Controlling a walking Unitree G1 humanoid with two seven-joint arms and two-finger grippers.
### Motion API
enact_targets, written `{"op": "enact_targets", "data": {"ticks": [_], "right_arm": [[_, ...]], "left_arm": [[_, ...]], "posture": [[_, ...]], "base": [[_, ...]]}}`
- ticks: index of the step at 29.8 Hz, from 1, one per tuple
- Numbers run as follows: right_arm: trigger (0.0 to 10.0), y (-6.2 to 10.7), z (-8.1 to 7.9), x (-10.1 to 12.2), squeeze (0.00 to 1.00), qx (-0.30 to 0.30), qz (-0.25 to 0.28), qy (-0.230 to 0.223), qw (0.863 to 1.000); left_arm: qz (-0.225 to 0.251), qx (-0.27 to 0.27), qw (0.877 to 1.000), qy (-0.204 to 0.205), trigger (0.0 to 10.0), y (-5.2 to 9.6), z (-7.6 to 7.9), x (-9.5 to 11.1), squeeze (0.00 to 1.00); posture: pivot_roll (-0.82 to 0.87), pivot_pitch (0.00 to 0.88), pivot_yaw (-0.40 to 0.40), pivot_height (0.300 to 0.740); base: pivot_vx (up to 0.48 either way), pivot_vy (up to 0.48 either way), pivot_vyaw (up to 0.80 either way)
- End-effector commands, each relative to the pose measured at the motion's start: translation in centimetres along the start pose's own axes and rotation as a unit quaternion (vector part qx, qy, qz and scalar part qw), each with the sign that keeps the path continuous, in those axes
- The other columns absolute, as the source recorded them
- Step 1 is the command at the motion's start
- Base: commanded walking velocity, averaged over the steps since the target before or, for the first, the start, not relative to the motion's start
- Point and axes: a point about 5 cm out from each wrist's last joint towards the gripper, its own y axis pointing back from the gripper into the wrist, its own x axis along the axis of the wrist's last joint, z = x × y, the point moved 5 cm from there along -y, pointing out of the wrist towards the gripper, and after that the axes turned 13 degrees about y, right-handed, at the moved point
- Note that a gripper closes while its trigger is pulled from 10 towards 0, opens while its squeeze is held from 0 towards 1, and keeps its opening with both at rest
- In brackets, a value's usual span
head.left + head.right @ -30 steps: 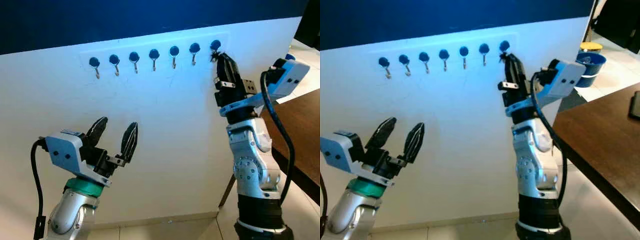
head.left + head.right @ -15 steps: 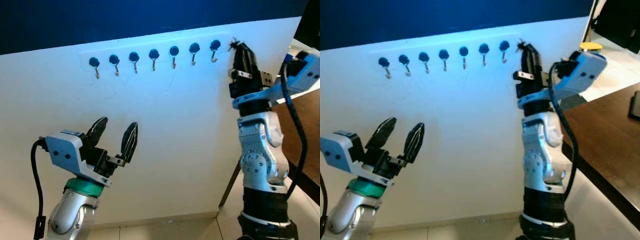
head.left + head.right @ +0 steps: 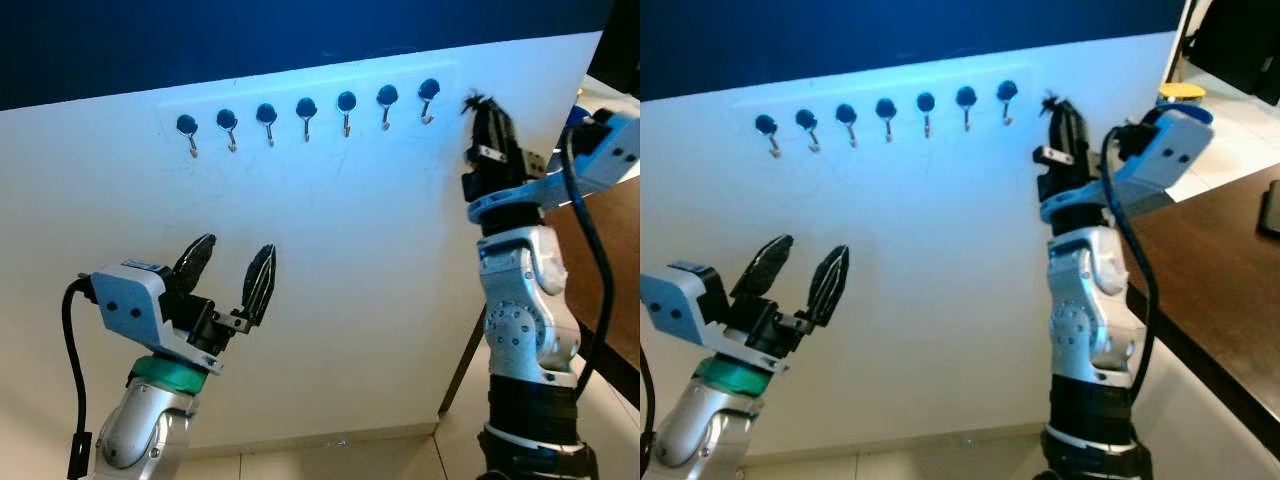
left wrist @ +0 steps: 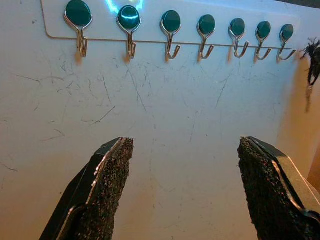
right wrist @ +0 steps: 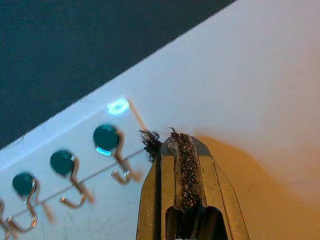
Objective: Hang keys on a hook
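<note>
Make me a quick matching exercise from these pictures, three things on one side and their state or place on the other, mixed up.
Things:
1. left hand
2. right hand
3. hook rack

States or places:
A. fixed high on the white wall, every hook bare
B. fingers spread apart, low in front of the wall
C. fingers pressed together, raised beside the rightmost hook

Pairs: 1-B, 2-C, 3-A

White wall (image 3: 350,250), dark band above, brown table (image 3: 1220,270).
</note>
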Motion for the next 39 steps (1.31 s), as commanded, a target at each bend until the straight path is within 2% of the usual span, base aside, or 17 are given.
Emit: {"op": "enact_targets", "data": {"ticks": [1, 5, 12, 15, 21, 26, 28, 30, 36, 39], "right_arm": [[10.0, 0.2, -1.4, -0.4, 0.00, 0.029, -0.006, -0.011, 1.000], [10.0, 0.4, -2.9, -0.3, 0.00, 0.064, -0.003, -0.018, 0.998], [10.0, 0.7, -3.7, -0.7, 0.00, 0.085, -0.009, -0.023, 0.996], [10.0, 1.0, -5.1, -0.6, 0.00, 0.119, -0.007, -0.027, 0.992], [10.0, 0.8, -6.0, 0.1, 0.00, 0.137, 0.009, -0.031, 0.990], [10.0, 0.5, -5.7, 0.6, 0.00, 0.131, 0.020, -0.031, 0.991], [10.0, 0.3, -5.2, 0.7, 0.00, 0.118, 0.023, -0.030, 0.992], [10.0, -0.1, -3.4, 0.9, 0.00, 0.076, 0.025, -0.027, 0.996], [10.0, -0.1, -2.6, 0.7, 0.00, 0.059, 0.020, -0.025, 0.998], [10.0, -0.1, -1.5, 0.5, 0.00, 0.038, 0.014, -0.022, 0.999]], "left_arm": [[-0.008, 0.006, 1.000, -0.002, 10.0, 0.3, -0.4, -0.1, 0.00], [-0.008, 0.005, 1.000, -0.002, 10.0, 0.3, -0.4, -0.1, 0.00], [-0.008, 0.005, 1.000, -0.001, 10.0, 0.3, -0.4, -0.1, 0.00], [-0.007, 0.004, 1.000, -0.001, 10.0, 0.3, -0.4, -0.1, 0.00], [-0.006, 0.003, 1.000, -0.002, 10.0, 0.2, -0.4, -0.1, 0.00], [-0.006, 0.004, 1.000, -0.002, 10.0, 0.3, -0.4, 0.0, 0.00], [-0.005, 0.004, 1.000, -0.003, 10.0, 0.3, -0.4, 0.0, 0.00], [-0.006, 0.002, 1.000, -0.003, 10.0, 0.3, -0.3, -0.1, 0.00], [-0.007, 0.002, 1.000, -0.002, 10.0, 0.3, -0.3, -0.1, 0.00], [-0.008, 0.001, 1.000, -0.001, 10.0, 0.2, -0.3, -0.1, 0.00]], "posture": [[-0.15, 0.120, 0.233, 0.740], [-0.15, 0.120, 0.233, 0.740], [-0.15, 0.119, 0.232, 0.740], [-0.15, 0.119, 0.232, 0.740], [-0.15, 0.110, 0.227, 0.740], [-0.15, 0.110, 0.227, 0.740], [-0.15, 0.106, 0.225, 0.740], [-0.15, 0.106, 0.225, 0.740], [-0.15, 0.106, 0.229, 0.740], [-0.15, 0.110, 0.232, 0.740]], "base": [[0.000, 0.000, 0.00], [0.000, 0.000, 0.00], [0.000, 0.000, 0.00], [0.000, 0.000, 0.00], [0.000, 0.000, 0.00], [0.000, 0.000, 0.00], [0.000, 0.000, 0.00], [0.000, 0.000, 0.00], [0.000, 0.000, 0.00], [0.000, 0.000, 0.00]]}}
